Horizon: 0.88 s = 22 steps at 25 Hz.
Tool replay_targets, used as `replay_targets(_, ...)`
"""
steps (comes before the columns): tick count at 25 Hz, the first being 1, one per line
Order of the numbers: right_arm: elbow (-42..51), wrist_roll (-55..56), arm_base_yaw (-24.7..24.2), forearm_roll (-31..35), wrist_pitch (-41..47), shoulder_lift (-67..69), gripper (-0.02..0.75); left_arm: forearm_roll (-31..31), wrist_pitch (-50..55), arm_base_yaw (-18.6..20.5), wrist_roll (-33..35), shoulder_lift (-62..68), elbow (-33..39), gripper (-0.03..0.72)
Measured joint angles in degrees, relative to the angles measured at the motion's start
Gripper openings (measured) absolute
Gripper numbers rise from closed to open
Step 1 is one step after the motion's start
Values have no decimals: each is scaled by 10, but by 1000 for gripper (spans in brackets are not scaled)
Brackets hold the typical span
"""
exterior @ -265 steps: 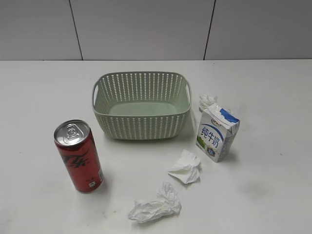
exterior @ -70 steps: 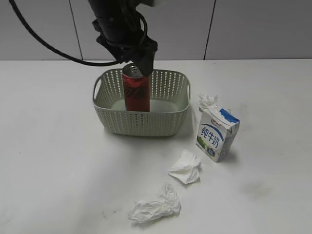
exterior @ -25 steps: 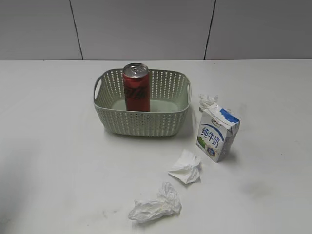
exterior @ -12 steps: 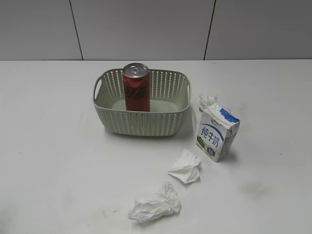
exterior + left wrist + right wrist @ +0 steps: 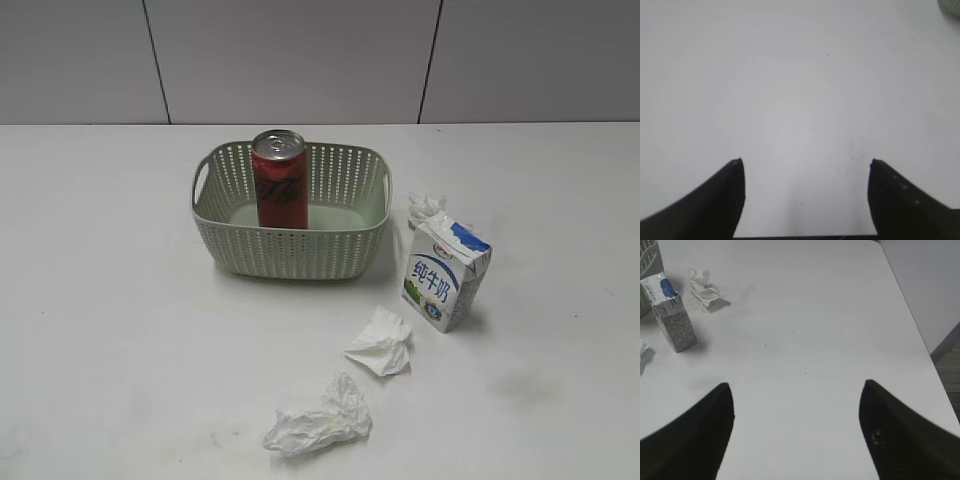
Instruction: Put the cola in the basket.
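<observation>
The red cola can (image 5: 281,180) stands upright inside the pale green basket (image 5: 290,255), toward its back left, its silver top above the rim. No arm shows in the exterior view. My left gripper (image 5: 806,162) is open and empty over bare white table, with a sliver of the basket (image 5: 951,6) at the top right corner. My right gripper (image 5: 796,385) is open and empty over bare table, right of the milk carton.
A white-and-blue milk carton (image 5: 444,274) stands right of the basket, also in the right wrist view (image 5: 673,315). Crumpled tissues lie behind the carton (image 5: 425,207) and in front of the basket (image 5: 382,343) (image 5: 318,420). The table's right edge (image 5: 912,315) shows in the right wrist view.
The cola went from the table's front left into the basket, carried by the left arm, which let go and withdrew from the exterior view. My left gripper has also moved lower.
</observation>
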Motion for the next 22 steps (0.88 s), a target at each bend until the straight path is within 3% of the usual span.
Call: replay_targets(22,0,0,0,0,0,0,590,1,-4,0,-1,-240,3,585)
